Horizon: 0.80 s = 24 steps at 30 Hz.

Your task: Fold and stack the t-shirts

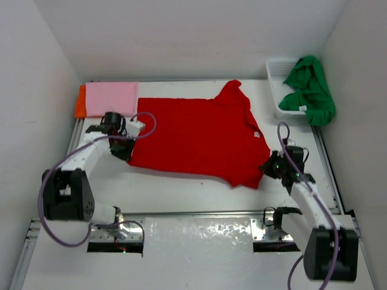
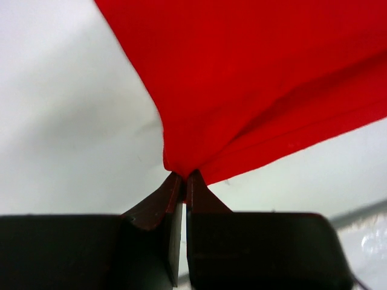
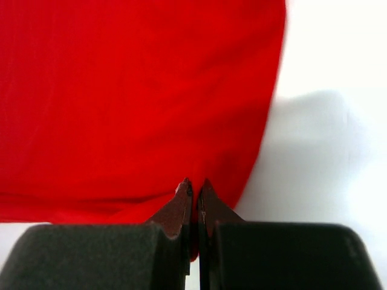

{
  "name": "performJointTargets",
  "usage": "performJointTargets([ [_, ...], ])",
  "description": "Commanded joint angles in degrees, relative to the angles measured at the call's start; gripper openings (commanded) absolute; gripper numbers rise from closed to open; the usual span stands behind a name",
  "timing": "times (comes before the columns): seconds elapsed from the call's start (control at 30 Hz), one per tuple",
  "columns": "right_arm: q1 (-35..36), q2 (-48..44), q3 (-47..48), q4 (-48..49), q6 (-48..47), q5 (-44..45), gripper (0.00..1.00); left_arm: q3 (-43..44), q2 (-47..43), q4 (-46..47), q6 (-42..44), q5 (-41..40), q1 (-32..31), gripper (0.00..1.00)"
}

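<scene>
**Red shirt gripped, two shirts left**

My left pincer (image 2: 184, 175) and right pincer (image 3: 195, 182) each clench a corner of the red shirt (image 1: 193, 136), spread mid-table, unfolded. Beyond, the pink shirt (image 1: 112, 98) lies folded on the orange shirt (image 1: 80, 104). The green shirt (image 1: 311, 90) drapes over the basket (image 1: 275, 84).

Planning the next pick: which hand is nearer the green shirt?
Right. The right hand grips the red shirt's right corner, near the green shirt; the left hand grips its left corner.

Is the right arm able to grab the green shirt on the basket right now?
Probably not right now. The right gripper is shut on a corner of the red t-shirt, so it's busy. Nothing blocks the path to the green t-shirt draped over the white basket, though.
</scene>
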Motion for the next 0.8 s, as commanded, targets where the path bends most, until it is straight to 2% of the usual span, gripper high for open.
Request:
performJointTargets([
  [0.0,0.1,11.1,8.8,12.5,-5.7,1.9,0.00,6.0,4.8,6.7,-3.5,1.1,0.5,0.00],
  [0.1,0.1,17.0,11.8,17.1,-7.2,0.0,0.00,8.3,9.0,7.1,-4.8,2.1,0.5,0.00],
  [0.3,0.5,28.4,21.2,19.7,-10.1,-1.3,0.00,12.8,13.4,8.6,-6.1,1.5,0.5,0.00],
  [0.6,2.0,43.1,33.4,16.9,-16.0,-5.0,0.00,16.7,19.1,9.8,-7.7,0.7,0.4,0.00],
  [0.77,2.0,46.2,36.7,15.8,-17.3,-4.2,0.00,17.7,20.8,11.3,-8.7,0.5,0.5,0.00],
])
